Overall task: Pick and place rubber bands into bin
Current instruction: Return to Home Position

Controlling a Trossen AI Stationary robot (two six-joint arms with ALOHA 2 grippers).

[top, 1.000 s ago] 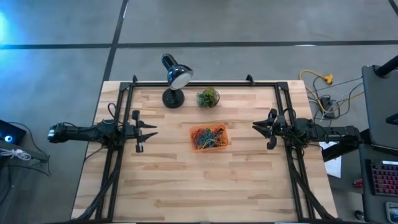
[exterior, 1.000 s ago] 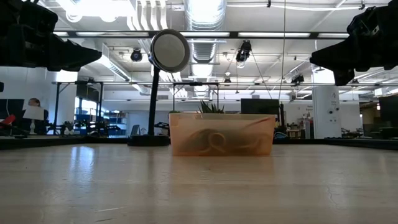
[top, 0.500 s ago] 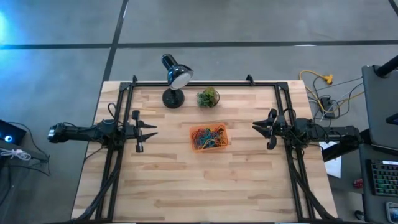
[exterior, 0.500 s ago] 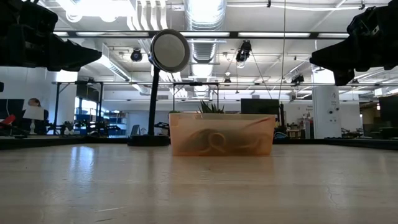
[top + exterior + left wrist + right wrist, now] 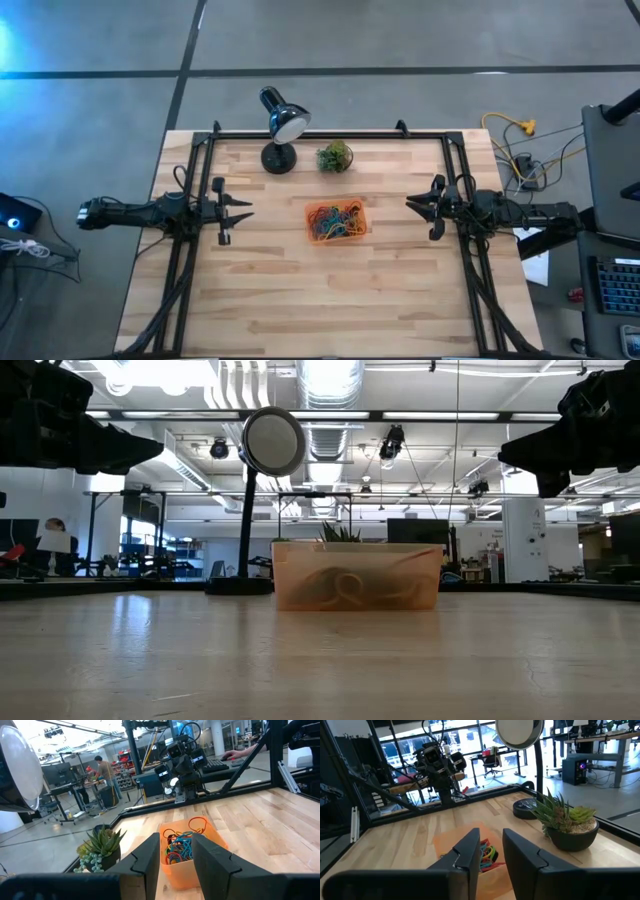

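The orange-red bin (image 5: 309, 222) stands on its base in the middle of the wooden table, with a tangle of coloured rubber bands (image 5: 336, 222) lying inside it; its wall (image 5: 355, 575) also shows in the low view. My left gripper (image 5: 250, 209) hovers level at the table's left side, pointing at the bin, fingers open (image 5: 176, 840) with nothing between them. My right gripper (image 5: 410, 203) hovers level at the right side, also facing the bin, open (image 5: 491, 836) and holding nothing. Both stand well clear of the bin (image 5: 200, 867) and of the rubber bands (image 5: 181, 845).
A black desk lamp (image 5: 280, 125) and a small green potted plant (image 5: 334, 156) stand at the table's far edge, behind the bin. Black frame rails (image 5: 190, 260) run along the left and right sides. Bare wood lies between the bin and the near edge.
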